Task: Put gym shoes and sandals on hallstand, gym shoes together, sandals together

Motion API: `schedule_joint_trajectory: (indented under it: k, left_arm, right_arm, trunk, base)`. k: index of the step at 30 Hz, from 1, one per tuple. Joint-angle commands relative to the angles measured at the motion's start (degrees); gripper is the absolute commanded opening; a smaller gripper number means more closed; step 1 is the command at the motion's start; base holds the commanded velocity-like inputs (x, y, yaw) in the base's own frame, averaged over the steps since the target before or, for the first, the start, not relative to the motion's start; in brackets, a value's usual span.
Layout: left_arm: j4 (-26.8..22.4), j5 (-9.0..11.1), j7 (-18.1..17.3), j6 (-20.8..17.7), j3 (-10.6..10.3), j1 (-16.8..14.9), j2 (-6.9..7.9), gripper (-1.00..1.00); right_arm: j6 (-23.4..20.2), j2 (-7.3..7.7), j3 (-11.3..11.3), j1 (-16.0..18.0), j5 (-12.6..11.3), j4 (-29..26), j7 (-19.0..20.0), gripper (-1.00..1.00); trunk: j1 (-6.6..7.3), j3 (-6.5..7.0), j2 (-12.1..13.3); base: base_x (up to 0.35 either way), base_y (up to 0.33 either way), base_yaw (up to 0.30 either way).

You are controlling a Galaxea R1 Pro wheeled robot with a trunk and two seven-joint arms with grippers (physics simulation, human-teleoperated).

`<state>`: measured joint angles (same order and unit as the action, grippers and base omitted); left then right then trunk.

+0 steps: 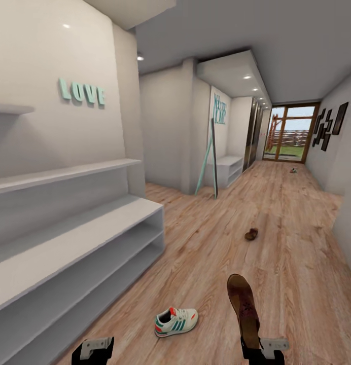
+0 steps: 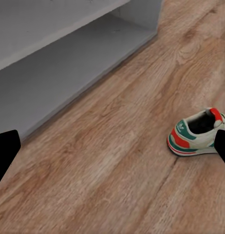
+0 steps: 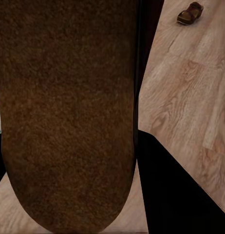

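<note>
flat mottled-brown sandal (image 1: 243, 309) pinched upright in right jaws, striped sneaker (image 1: 176, 321) on wood-grain floor (image 1: 277, 238), left jaws spread

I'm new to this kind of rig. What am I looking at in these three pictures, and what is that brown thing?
This is a simulated two-armed robot in a corridor. The large picture comes from its head camera; the other two from cameras near each gripper. The right gripper is shut on a brown sandal, whose footbed looms close in the right wrist view. The left gripper is open and holds nothing. On the wood floor lie one gym shoe, another sandal further down, and a small thing far off, too small to tell. The grey shoe rack stands at left, its shelves bare.
</note>
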<state>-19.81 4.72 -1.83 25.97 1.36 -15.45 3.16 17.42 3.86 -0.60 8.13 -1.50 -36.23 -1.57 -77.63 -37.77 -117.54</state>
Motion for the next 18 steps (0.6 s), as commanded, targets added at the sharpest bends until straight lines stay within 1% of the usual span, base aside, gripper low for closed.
schedule_joint_trajectory:
  k: [1,5,10,13,18]
  left_arm:
    - [0.04,0.48,-0.19,0.17,-0.04,-0.02,0.01,1.00]
    - [0.04,0.48,-0.19,0.17,-0.04,-0.02,0.01,1.00]
    - [0.04,0.46,-0.19,0.17,-0.04,-0.02,0.01,1.00]
    - [0.04,0.46,-0.19,0.16,-0.04,-0.02,0.01,1.00]
    - [0.04,0.46,-0.19,0.18,-0.04,-0.02,0.01,1.00]
  right_arm:
    - [0.16,0.00,0.07,0.04,-0.35,0.01,-0.10,-1.00]
    - [0.14,0.02,0.07,0.04,-0.36,-0.05,-0.08,-1.00]
    - [0.09,0.22,0.06,0.04,-0.29,0.00,0.11,-1.00]
    - [0.08,0.25,0.05,0.04,-0.27,0.01,0.12,-1.00]
    - [0.07,0.15,0.06,0.04,-0.34,-0.06,0.04,-1.00]
  trunk:
    - [0.01,-0.06,-0.03]
    - [0.01,-0.06,-0.03]
    - [0.01,-0.06,-0.03]
    - [0.01,-0.06,-0.03]
    - [0.01,-0.06,-0.03]
  base:
    - [0.000,0.281,-0.122]
    - [0.083,0.250,-0.032]
    - [0.178,0.199,-0.006]
    - [0.112,0.061,-0.001]
    - [0.024,0.012,0.000]
